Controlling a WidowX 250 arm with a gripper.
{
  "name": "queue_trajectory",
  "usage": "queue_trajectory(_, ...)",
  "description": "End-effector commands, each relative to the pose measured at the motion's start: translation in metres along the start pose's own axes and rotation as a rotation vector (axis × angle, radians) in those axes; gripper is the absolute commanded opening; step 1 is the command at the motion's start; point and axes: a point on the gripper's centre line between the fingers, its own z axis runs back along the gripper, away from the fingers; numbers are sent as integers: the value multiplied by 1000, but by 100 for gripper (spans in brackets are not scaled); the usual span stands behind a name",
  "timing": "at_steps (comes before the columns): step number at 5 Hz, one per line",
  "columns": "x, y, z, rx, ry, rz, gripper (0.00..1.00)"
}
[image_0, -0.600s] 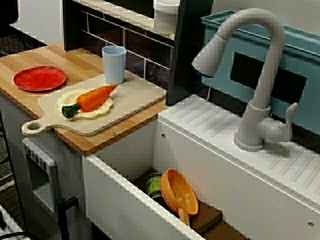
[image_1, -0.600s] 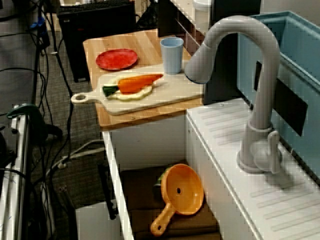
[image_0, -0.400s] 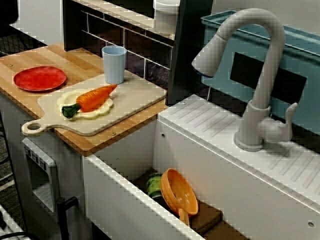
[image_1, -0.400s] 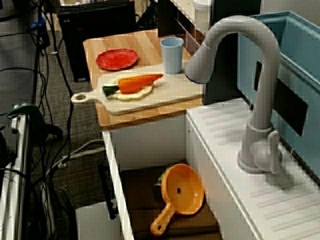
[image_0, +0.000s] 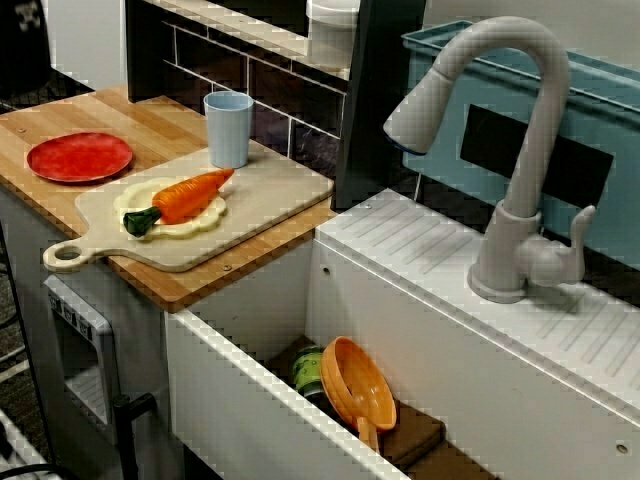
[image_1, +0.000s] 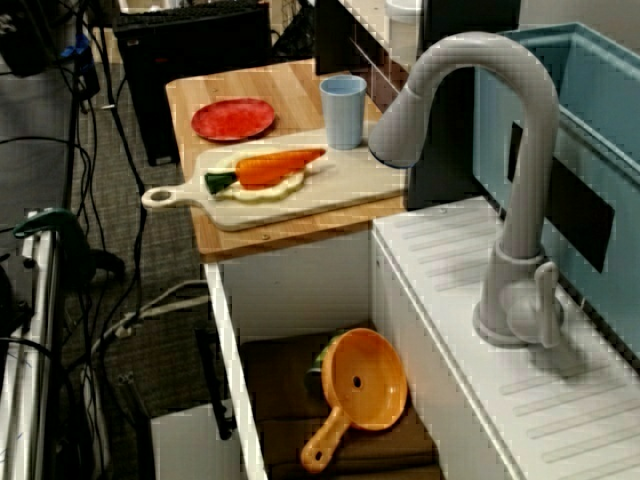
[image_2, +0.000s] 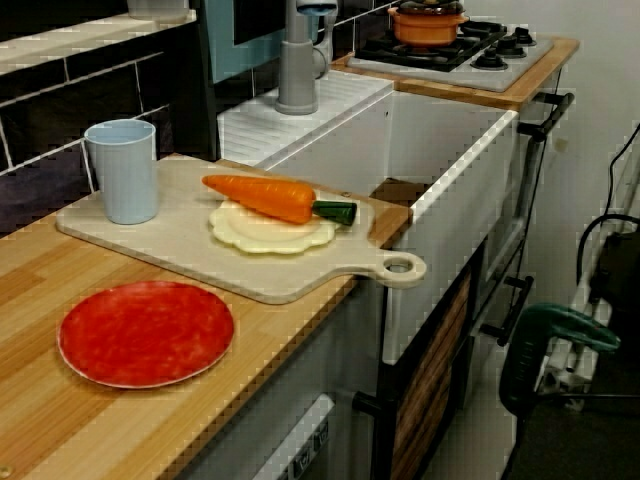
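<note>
Because the pincer shows in none of the three views, I cannot tell whether it is released or clenched, and places are logged from thing to thing instead.

- Toy carrot (image_0: 185, 195): lies flat on a cream scalloped disc (image_0: 205, 224). Its orange tip points toward the cup and reaches past the disc's edge; its green top points toward the board's handle end.
- The disc rests on a pale cutting board (image_0: 275, 190). The board's handle has a round hole and juts past the front edge of the wooden worktop (image_0: 150, 118).
- Light blue cup (image_0: 228, 128): upright on the back corner of the board, near the carrot's tip but apart from it. The view along the worktop confirms this.
- Red plate (image_0: 79, 156): flat on the bare worktop, beside the board on the side away from the sink, not touching it.
- White sink (image_0: 250, 400): adjoins the worktop's end. Inside it an orange strainer (image_0: 355, 385) leans with its handle toward the front, and a green item (image_0: 308, 370) is partly hidden behind it. Both sit on a brown mat (image_0: 418, 432).
- Grey tap (image_0: 532, 170): stands on the ribbed ledge behind the sink, its spout arching over the basin.
- View along the worktop: an orange pot (image_2: 428, 22) sits on a hob beyond the sink.
</note>
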Motion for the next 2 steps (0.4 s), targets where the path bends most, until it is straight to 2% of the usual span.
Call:
queue_trajectory(1,58,58,-36,43,-45,115,100)
queue_trajectory(2,93,65,-59,55,-23,-45,100)
